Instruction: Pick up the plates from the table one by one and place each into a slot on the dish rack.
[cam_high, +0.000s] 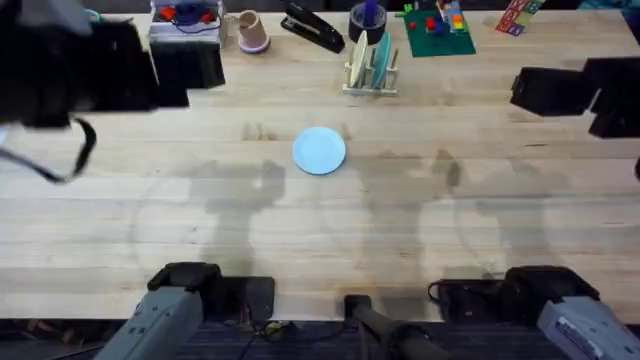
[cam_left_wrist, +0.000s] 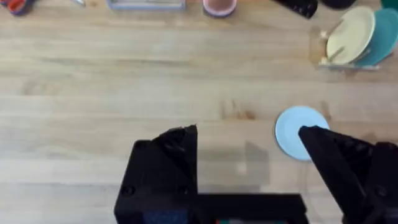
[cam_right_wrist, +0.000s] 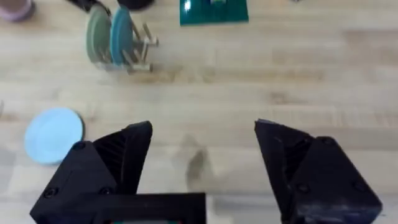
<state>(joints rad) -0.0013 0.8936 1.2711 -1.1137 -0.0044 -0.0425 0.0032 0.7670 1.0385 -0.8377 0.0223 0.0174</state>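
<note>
One plate left: the pale blue plate (cam_high: 319, 150) lay flat on the table (cam_high: 320, 240), just above the middle of the overhead frame, alone and well apart from both arms.
Dish rack: the dish rack (cam_high: 370, 68) stood at the upper middle of the frame, above and a little right of the blue plate.
Rack contents: you already had a cream plate (cam_left_wrist: 350, 35) and a teal plate (cam_left_wrist: 382, 34) standing on edge in neighbouring slots; I could not tell which slots were free.
Left gripper: the left gripper (cam_left_wrist: 249, 140) was spread wide and held nothing, with the blue plate beside one fingertip in its wrist view.
Right gripper: the right gripper (cam_right_wrist: 202, 134) was also wide apart and empty.
Your step: I judged the flat plate gave you little edge, so you needed to come down over its rim, pinch there, then tip it upright for a slot.
Beyond: the pink cup (cam_high: 251, 31) and green baseplate (cam_high: 437, 32) sat along the top edge.
</note>
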